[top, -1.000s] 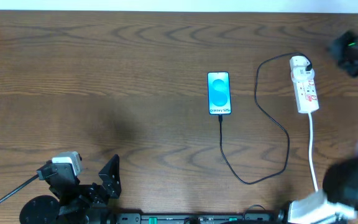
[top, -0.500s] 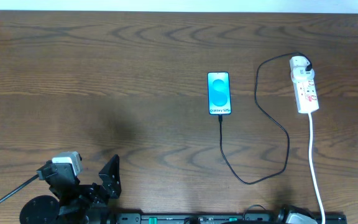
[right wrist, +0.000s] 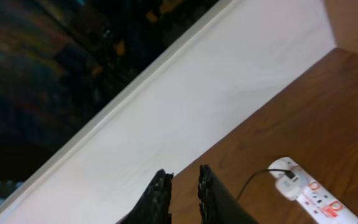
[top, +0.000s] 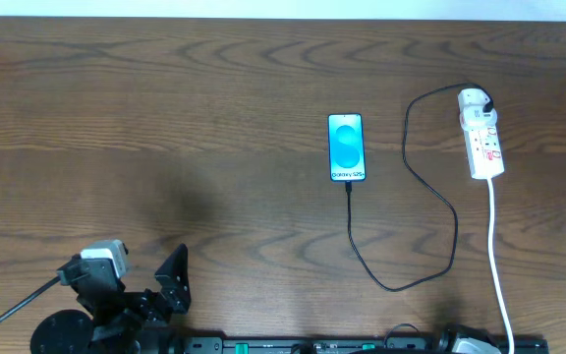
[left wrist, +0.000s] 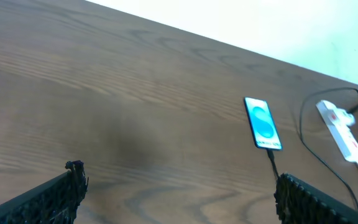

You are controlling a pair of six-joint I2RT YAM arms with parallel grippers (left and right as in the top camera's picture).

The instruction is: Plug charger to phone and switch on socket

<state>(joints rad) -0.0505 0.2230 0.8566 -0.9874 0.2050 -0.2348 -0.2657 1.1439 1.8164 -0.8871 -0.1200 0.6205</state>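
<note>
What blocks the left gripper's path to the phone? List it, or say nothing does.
Nothing visible does. Only bare table lies between the open left gripper and the phone. The charger runs from the phone's near edge off to the right, toward the socket, clear of that path.

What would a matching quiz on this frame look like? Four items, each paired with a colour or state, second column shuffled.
Column one:
1. phone
2. charger
3. socket
4. left gripper

Column two:
A. white with red marks
B. open, holding nothing
C. blue-teal screen facing up
D. thin black loop on the table

Pairs: 1-C, 2-D, 3-A, 4-B
</note>
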